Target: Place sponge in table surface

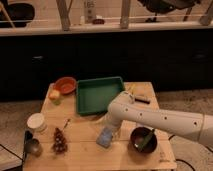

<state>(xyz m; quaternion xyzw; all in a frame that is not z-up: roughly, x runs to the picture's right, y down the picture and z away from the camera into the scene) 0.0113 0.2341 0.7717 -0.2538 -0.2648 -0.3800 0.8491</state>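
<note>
The light-blue sponge lies at or just above the tan slatted table surface, in front of the green tray. My white arm reaches in from the right, and my gripper is right over the sponge's upper end, touching or nearly touching it. The arm's wrist hides most of the gripper.
A green tray sits at the table's back centre. An orange bowl and a yellow-green object are at the back left. A white cup, a metal cup and a dark cluster stand front left. A dark bowl is front right.
</note>
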